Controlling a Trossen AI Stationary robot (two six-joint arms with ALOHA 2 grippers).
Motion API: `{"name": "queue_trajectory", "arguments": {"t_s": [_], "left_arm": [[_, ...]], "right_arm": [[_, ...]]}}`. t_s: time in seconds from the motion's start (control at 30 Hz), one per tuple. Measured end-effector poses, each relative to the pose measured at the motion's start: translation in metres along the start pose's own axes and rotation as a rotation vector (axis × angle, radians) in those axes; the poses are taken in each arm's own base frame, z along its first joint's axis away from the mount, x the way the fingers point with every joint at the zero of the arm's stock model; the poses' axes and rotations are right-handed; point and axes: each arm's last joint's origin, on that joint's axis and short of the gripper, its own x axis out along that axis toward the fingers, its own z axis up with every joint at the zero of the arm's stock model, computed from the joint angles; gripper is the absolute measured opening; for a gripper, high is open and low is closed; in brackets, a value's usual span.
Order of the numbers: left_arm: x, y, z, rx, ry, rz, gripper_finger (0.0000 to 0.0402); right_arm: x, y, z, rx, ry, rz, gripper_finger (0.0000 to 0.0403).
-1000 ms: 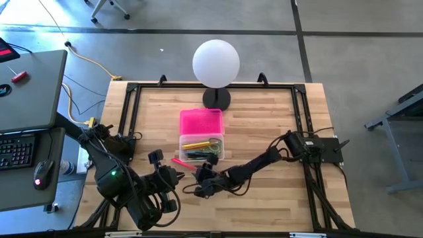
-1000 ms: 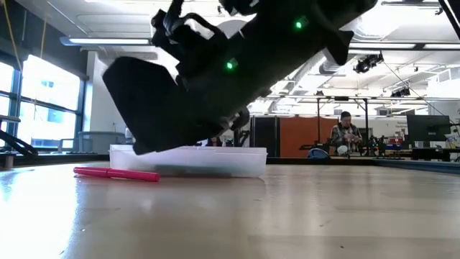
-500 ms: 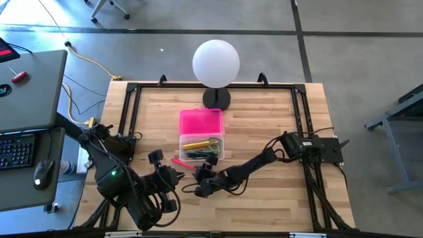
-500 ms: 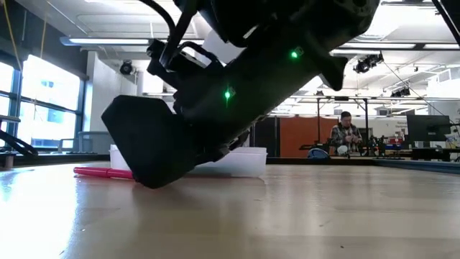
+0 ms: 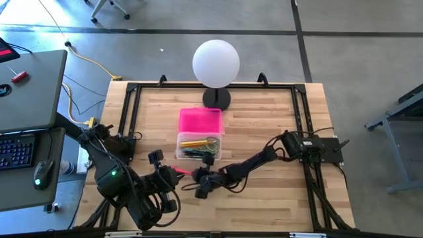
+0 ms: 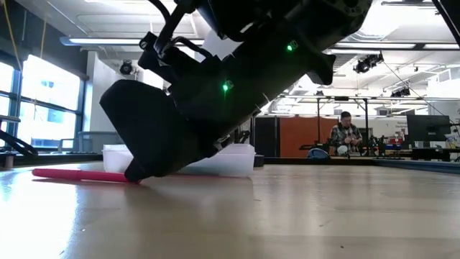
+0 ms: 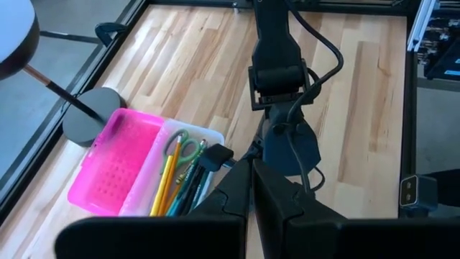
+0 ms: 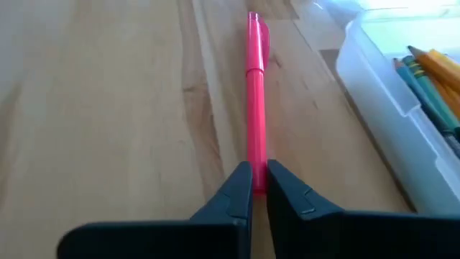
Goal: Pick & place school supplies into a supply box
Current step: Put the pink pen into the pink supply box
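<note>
Currently: pink pen pinched at table level

My right gripper (image 8: 259, 188) clamps one end of the pink pen (image 8: 256, 93), lying flat on bare wooden table (image 5: 264, 125) just beside the clear supply box (image 5: 198, 145). Open boards surround it. My left gripper (image 7: 251, 194) waits narrow, high above the table.

Clear box (image 5: 198, 149) lay open mid-table, pink lid (image 5: 200, 121) flat behind it, pencils (image 7: 175, 188) and green-handled scissors (image 7: 183, 148) lay inside lengthwise, pink pen (image 8: 256, 93) lay flat on the wood just beside the box, one end pinched.
</note>
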Motion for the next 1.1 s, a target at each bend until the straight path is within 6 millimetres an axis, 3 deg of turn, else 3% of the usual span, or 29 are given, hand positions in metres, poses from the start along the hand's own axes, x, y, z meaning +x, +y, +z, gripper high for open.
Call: {"name": "queue_trajectory", "arguments": {"t_s": [0.13,0.3,0.47,0.63,0.83,1.1], "left_arm": [[0.0,0.0,0.0,0.0,0.012,-0.01,0.0051],[0.0,0.0,-0.001,0.0,0.018,-0.014,0.0051],[0.0,0.0,-0.001,0.0,0.018,-0.014,0.0051],[0.0,0.0,0.0,-0.005,0.016,-0.013,0.0051],[0.0,-0.001,-0.001,-0.028,0.021,-0.018,0.0051],[0.0,-0.001,0.0,-0.03,0.021,-0.019,0.0051]], "right_arm": [[-0.01,0.018,-0.008,-0.042,0.009,0.006,0.0025],[-0.028,0.044,-0.026,-0.084,0.071,0.022,0.0011],[-0.038,0.057,-0.033,-0.157,0.049,-0.024,0.0009],[-0.044,0.057,-0.028,-0.248,0.019,-0.07,0.0048],[-0.047,0.052,-0.019,-0.235,0.058,0.021,0.0093],[-0.043,0.046,-0.016,-0.178,0.096,0.089,0.0098]]}}
